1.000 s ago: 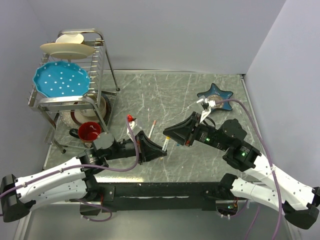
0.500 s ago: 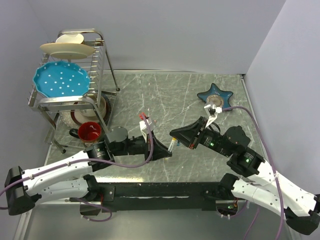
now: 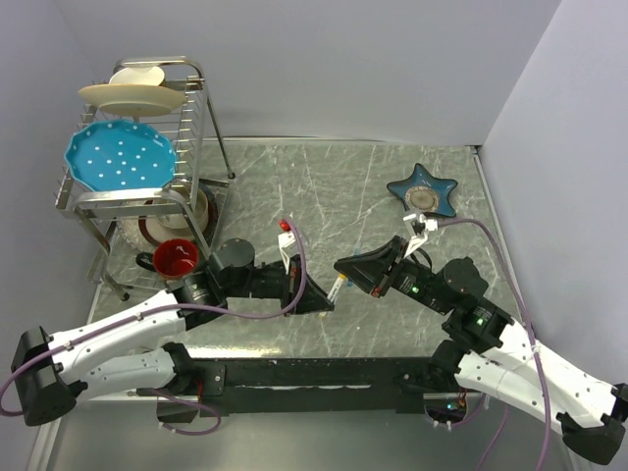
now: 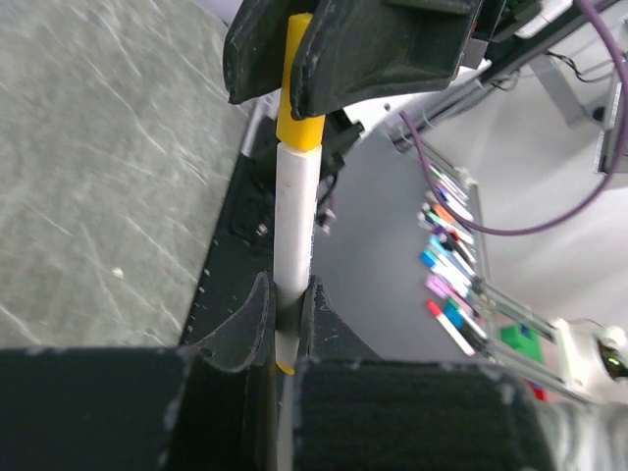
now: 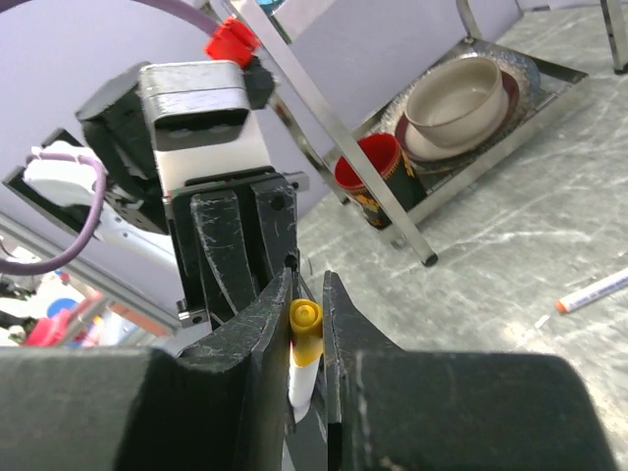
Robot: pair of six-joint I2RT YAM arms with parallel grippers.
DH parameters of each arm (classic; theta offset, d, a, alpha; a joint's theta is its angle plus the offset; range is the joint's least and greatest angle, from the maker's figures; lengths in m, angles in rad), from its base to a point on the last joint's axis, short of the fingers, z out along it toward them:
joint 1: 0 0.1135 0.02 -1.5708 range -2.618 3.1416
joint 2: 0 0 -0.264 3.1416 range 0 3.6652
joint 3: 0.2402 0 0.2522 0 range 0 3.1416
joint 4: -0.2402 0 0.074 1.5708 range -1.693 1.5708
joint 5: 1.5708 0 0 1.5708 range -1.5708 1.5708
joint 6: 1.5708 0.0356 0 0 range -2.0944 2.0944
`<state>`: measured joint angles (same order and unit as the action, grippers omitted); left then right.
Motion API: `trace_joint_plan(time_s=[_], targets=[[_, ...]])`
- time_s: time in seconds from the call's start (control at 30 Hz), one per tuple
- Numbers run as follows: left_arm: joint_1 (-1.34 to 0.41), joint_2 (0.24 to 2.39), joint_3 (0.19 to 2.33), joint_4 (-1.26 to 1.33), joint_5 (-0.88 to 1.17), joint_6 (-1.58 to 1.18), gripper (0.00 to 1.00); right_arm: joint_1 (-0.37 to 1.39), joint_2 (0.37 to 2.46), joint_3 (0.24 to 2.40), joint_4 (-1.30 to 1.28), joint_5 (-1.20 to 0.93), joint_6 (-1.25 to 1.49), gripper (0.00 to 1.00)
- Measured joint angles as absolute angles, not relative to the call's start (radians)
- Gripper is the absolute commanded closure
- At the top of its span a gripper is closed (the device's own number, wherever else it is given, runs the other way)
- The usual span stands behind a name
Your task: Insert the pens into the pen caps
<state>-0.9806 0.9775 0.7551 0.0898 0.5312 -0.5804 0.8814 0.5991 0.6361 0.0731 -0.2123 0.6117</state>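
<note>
At the far left of the counter [image 3: 334, 186] stands a wire dish rack [image 3: 201, 108] with a blue plate [image 3: 120, 155] on it and a red cup [image 3: 177, 258] at its foot. Right of it, above the counter's near middle, the left gripper [image 4: 287, 309] has its jaws pressed onto the lower part of a white pen [image 4: 297, 216], which is held clear of the counter. A yellow cap [image 4: 299, 123] sits in line on the far end of the barrel, touching it. The right gripper [image 5: 306, 294] faces the left one, its jaws pinching that cap from both sides. Another white pen with an orange end [image 5: 594, 291] lies flat on the counter. Further right, near the back, rests a blue star-shaped dish [image 3: 423, 188].
</note>
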Motion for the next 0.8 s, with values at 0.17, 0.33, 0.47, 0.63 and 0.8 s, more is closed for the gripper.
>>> trace_joint_plan(time_s=[0.17, 0.33, 0.47, 0.63, 0.8], targets=[[-0.952, 1.028, 0.755, 0.11, 0.628, -0.63, 0.99, 0.892, 0.574, 0.574, 0.136, -0.195, 0.646, 1.0], [-0.933, 1.062, 0.755, 0.131, 0.703, -0.655, 0.99, 0.932, 0.579, 0.553, 0.168, -0.159, 0.66, 1.0], [-0.894, 1.063, 0.749, 0.153, 0.769, -0.674, 0.99, 0.969, 0.587, 0.554, 0.183, -0.106, 0.652, 1.0], [-0.871, 1.089, 0.745, 0.169, 0.809, -0.677, 0.99, 0.985, 0.574, 0.555, 0.136, -0.053, 0.638, 1.0], [-0.869, 1.132, 0.745, 0.199, 0.842, -0.702, 0.99, 0.986, 0.574, 0.535, 0.151, -0.046, 0.658, 1.0]])
